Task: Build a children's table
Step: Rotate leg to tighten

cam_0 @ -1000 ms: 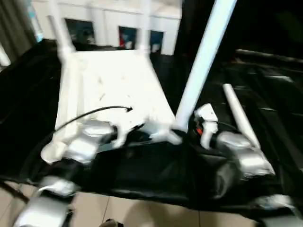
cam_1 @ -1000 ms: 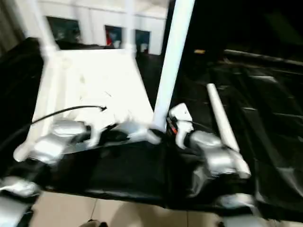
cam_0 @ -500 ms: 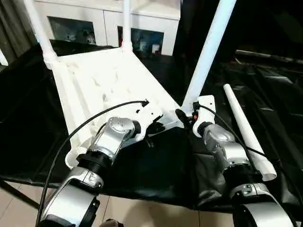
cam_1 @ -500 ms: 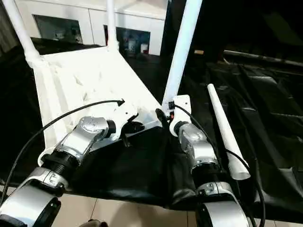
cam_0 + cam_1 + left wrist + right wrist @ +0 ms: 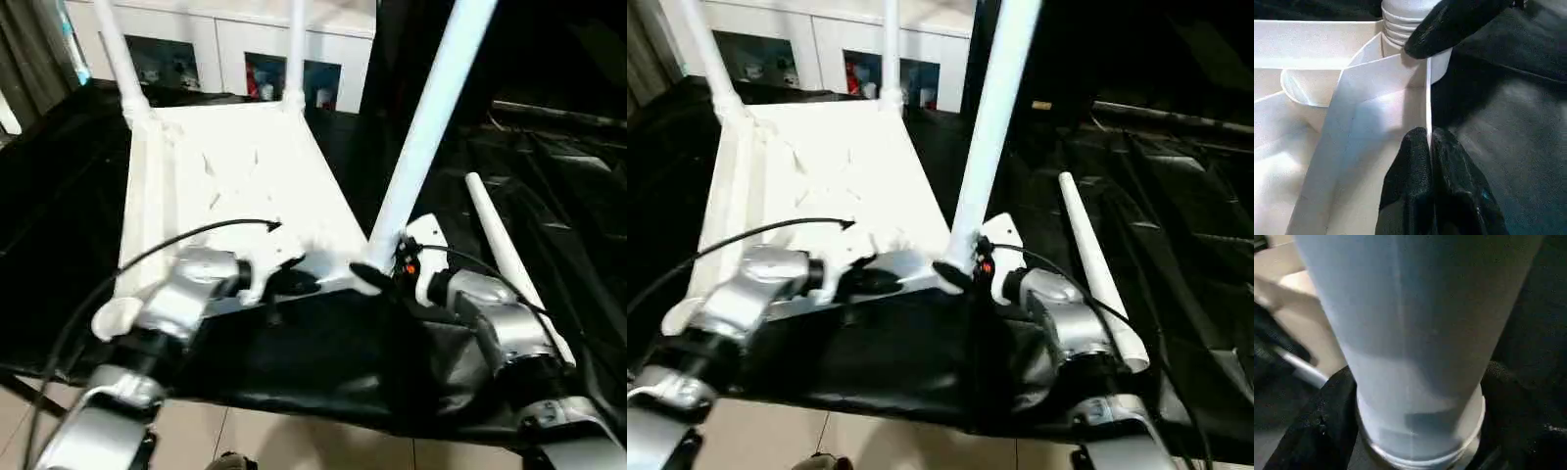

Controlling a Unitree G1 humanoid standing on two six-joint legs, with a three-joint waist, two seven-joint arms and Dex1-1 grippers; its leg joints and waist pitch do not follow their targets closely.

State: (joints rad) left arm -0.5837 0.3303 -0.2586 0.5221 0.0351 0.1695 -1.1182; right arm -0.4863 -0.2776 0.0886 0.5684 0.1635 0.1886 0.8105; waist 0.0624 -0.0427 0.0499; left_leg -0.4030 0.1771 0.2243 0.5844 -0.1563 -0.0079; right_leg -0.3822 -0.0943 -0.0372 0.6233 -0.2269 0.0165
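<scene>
My left tool (image 5: pixel 1430 147) is pinching the upturned tabletop's (image 5: pixel 235 176) near rim; my right tool's (image 5: pixel 1415 431) fingers are straddling the near-right leg (image 5: pixel 426 122) at its socket. A spare leg (image 5: pixel 509 259) is lying alongside.

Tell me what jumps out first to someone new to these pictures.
An upside-down white tabletop lies on black sheeting, with three legs standing up from its corners; the near right leg rises tallest in view. The right gripper sits at that leg's base, a finger on either side, while the left gripper pinches the tabletop's near rim. A fourth leg lies loose to the right.
</scene>
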